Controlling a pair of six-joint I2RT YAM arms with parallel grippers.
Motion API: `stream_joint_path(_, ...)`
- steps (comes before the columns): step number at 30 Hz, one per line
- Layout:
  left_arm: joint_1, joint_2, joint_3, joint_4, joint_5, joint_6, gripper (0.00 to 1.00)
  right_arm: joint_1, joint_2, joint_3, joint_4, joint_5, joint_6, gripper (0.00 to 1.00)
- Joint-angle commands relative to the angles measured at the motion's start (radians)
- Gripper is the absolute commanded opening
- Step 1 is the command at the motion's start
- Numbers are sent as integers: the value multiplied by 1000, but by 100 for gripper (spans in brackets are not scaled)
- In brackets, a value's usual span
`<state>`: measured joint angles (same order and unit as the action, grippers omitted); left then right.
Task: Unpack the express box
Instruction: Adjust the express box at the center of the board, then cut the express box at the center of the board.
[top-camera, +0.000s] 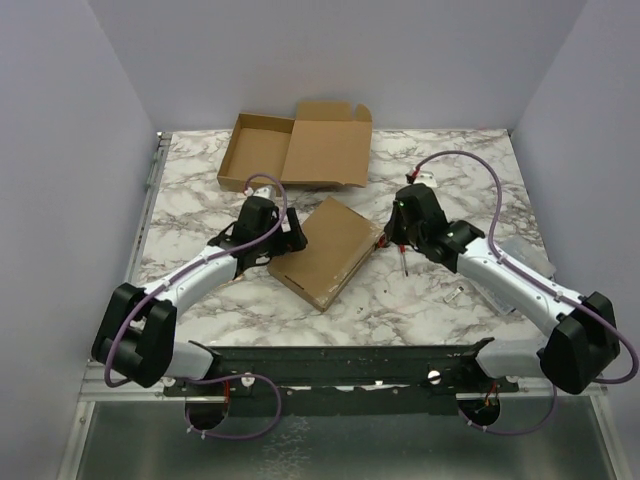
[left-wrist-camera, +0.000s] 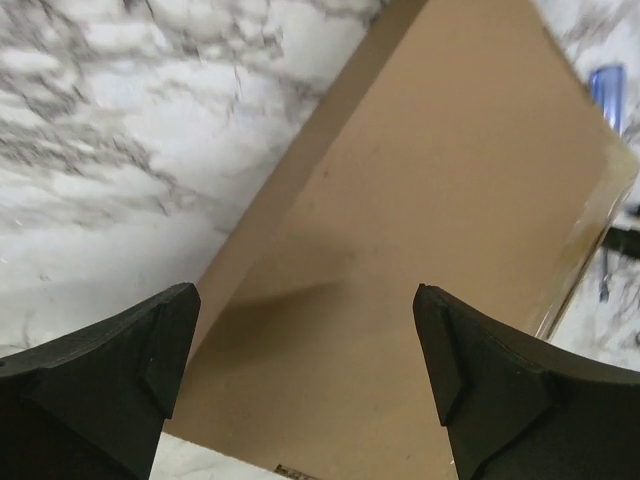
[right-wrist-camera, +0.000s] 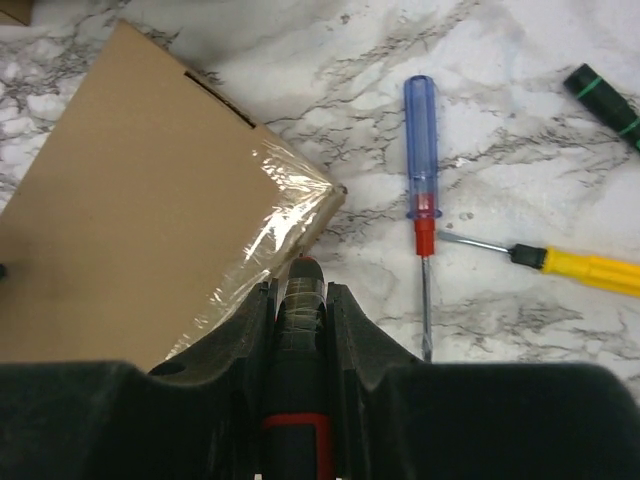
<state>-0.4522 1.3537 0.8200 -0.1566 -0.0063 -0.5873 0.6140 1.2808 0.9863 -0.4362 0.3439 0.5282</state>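
Where tape (right-wrist-camera: 268, 222) wrinkles, the cardboard box (right-wrist-camera: 140, 205) lies flat.

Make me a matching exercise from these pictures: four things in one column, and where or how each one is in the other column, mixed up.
Things
1. left gripper
2. right gripper
3. open box
4. blue-handled screwdriver

Place or state
A. lies beside a yellow-handled screwdriver
B. open, pointing at the closed box
C. at the back, lid folded open
D. shut on a dark tool with a red band

Pairs: 1-B, 2-D, 3-C, 4-A
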Motion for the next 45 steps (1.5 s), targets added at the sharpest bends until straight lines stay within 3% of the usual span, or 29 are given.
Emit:
stream_joint_path(1, -11, -44, -131, 122, 125, -66, 97, 2, 49, 39, 123, -88, 3, 0)
stream_joint_path(6, -104, -163, -275, 216, 123, -176, 96, 0, 160, 148, 146, -58, -67, 0)
stream_joint_path(11, -158, -258, -306, 185, 111, -187, 96, -13, 236, 232, 102, 34, -163, 0)
stream_joint_path(15, -156, -344, -231, 26, 78, -46, 96, -13, 181, 207, 31, 144, -235, 0)
stream_joint_path(18, -153, -405, -154, -63, 58, 101, 97, -14, 65, 159, -10, 139, -270, 0)
stream_joint_path(21, -155, -448, -121, -35, 140, 270, 97, -13, -36, 136, -82, 70, -249, 0)
stream_joint_path(25, -192, -465, -144, 98, 421, 561, 89, 0, -135, 107, -126, -40, -143, 0)
stream_joint_path(30, -388, -442, -179, 113, 443, 941, 89, 88, -175, 96, -110, -83, -18, 0)
stream_joint_path(38, -587, -241, -118, 100, 291, 1103, 84, 168, -79, 156, -189, 49, -21, 0)
stream_joint_path(45, -628, -160, -167, 229, 151, 1122, 80, 207, -45, 142, -193, 91, -10, 0)
